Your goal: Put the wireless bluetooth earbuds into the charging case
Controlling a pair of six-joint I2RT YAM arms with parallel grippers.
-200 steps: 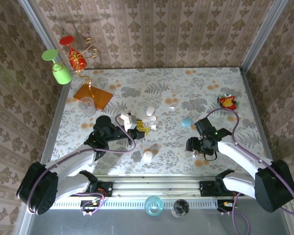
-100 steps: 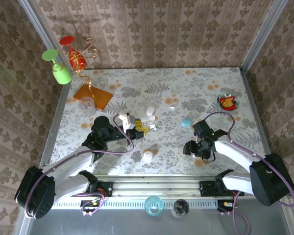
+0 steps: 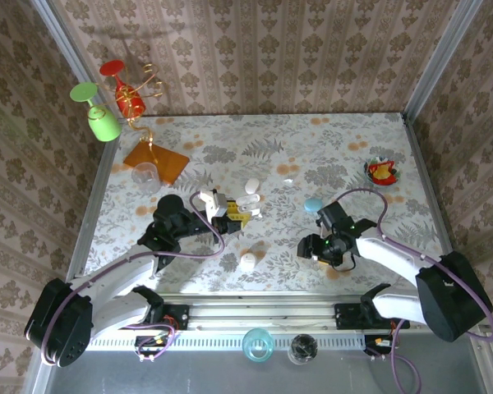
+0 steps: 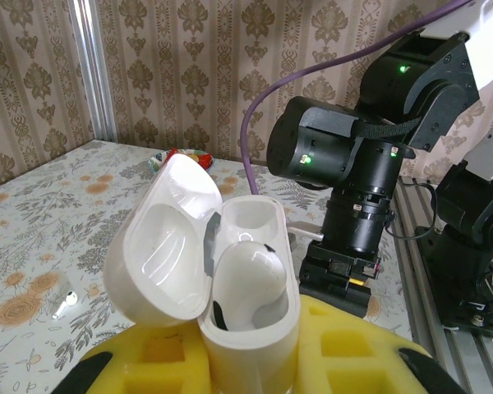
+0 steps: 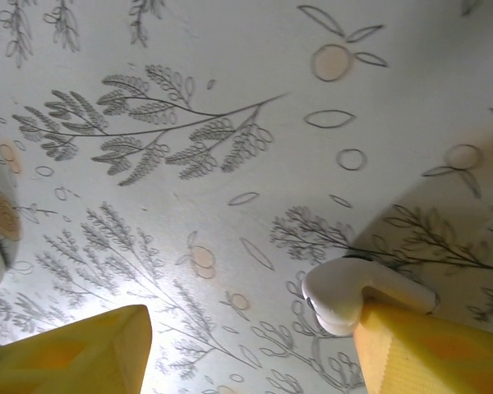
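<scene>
Left fingers clamped on charging case, upright, lid open so the free slot looks reachable; one earbud seated. Right fingers apart over tabletop, second earbud touching the 3 o'clock pad, probably pre-grasp.

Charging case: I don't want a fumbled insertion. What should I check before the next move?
1. Charging case clamped in left gripper: ok.
2. Lid open: ok.
3. One slot free beside seated earbud: ok.
4. Loose earbud gripped by right gripper: not ok, jaws wide, it lies against one finger.
5. Its stem aligned with that slot: cannot tell.
</scene>
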